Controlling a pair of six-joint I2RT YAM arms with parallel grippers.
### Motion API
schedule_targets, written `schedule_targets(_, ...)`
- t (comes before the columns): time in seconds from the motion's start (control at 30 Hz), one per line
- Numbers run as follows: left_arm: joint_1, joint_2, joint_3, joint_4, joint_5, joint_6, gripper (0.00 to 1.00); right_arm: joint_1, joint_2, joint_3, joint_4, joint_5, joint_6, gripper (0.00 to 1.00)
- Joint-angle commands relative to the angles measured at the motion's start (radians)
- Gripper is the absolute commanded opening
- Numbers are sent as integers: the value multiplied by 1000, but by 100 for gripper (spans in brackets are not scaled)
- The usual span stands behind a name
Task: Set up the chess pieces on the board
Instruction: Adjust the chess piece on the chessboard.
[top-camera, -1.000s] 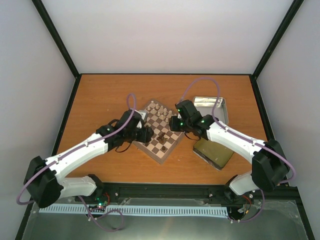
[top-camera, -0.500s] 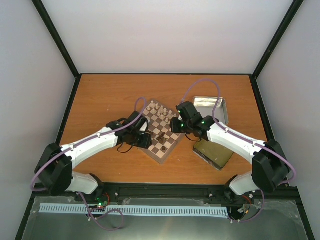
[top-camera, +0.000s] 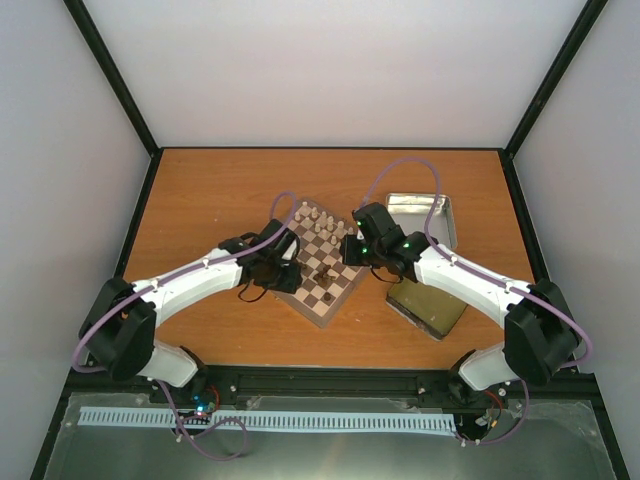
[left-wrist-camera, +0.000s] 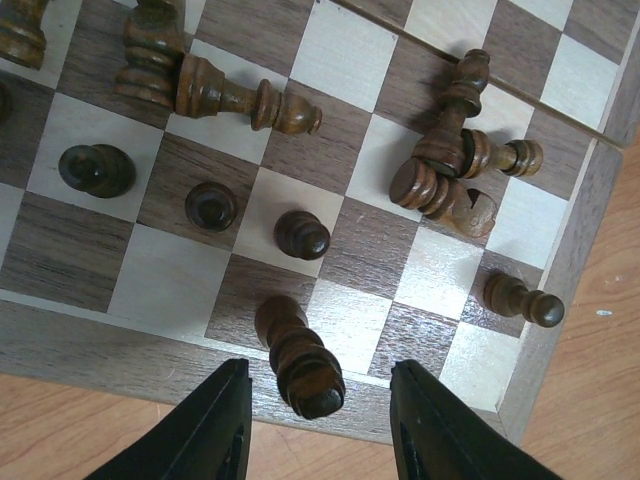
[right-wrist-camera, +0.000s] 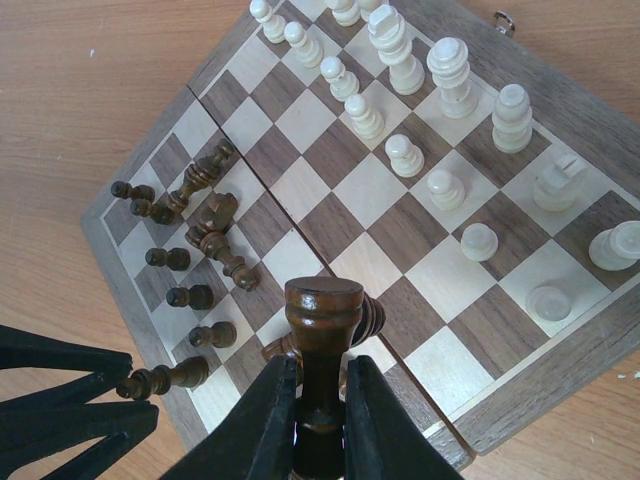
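A: What is seen nearest, at the left pincer (left-wrist-camera: 319, 365)?
B: Its jaws are held spread, and a leaning dark chessman (left-wrist-camera: 298, 360) is straddled just inside the rim of the board (left-wrist-camera: 575, 235). A gap is seen on each side of it.
A: And the right pincer (right-wrist-camera: 320, 365)?
B: It is pressed together on a flat-topped dark piece (right-wrist-camera: 322, 312), which is held upright over the board's right side. Whether a square is touched cannot be told.
A: Where is the board placed?
B: It is laid on the orange desk (top-camera: 200, 210) between the two arms, with a corner pointed at their bases.
A: How are the chess pieces (left-wrist-camera: 302, 234) arranged?
B: They are gathered on the part nearest the left arm (top-camera: 190, 285). Three are stood upright in a slanting line. One long piece (left-wrist-camera: 250, 97) is laid on its side beside them, several are heaped together touching one another, and one pawn (left-wrist-camera: 522, 300) is stood alone by the rim.
A: What is found farther back?
B: Cream chessmen (right-wrist-camera: 448, 75) are stood in two rows along the far side. To the right an olive tin (top-camera: 435, 310) is partly covered by the right arm (top-camera: 470, 285), and an open silver tin (top-camera: 405, 208) is set beyond it.
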Motion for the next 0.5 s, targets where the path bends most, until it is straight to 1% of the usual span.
schedule_targets(0.0,5,13,46,-1,-5,-9,39,-9,-29,-8,22,19,-4,13)
schedule_targets(0.17,5,35,46,9,8,-3,36,-9,-28,-8,23,19,-8,13)
schedule_targets(0.47,5,47,54,0,-4,20,26,-11,-32,-12,20,27,-13,13)
